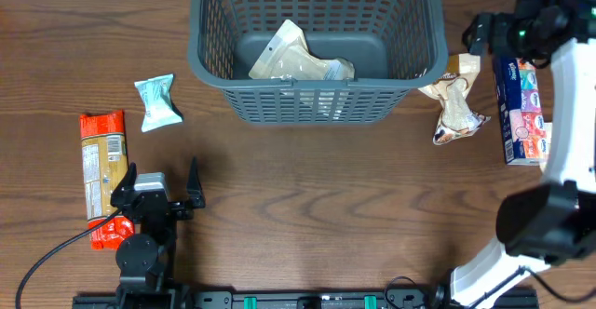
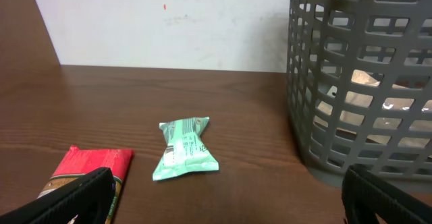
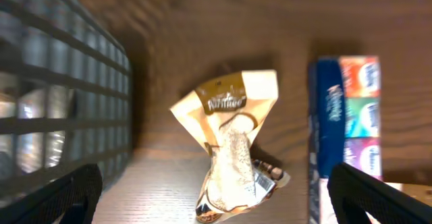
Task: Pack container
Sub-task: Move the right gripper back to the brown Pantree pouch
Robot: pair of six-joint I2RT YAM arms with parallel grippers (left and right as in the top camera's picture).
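Left fingers [image 2: 74,197] and right fingers [image 3: 61,197] gape apart; crinkled pouch [image 3: 233,143] lies beside lattice-walled container [image 1: 270,104].

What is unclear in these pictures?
Overhead: far rim of the container, cut by the top edge.
Overhead: part of the tissue pack, under the right arm.
Left wrist: near end of the red packet, past the bottom edge.
Right wrist: print on the beige pouch, blurred.

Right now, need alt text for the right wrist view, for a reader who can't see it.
A crumpled tan snack pack lies on the wooden table, between the grey lattice container on the left and a blue tissue pack on the right. The right fingers frame the bottom corners, wide open and holding nothing.
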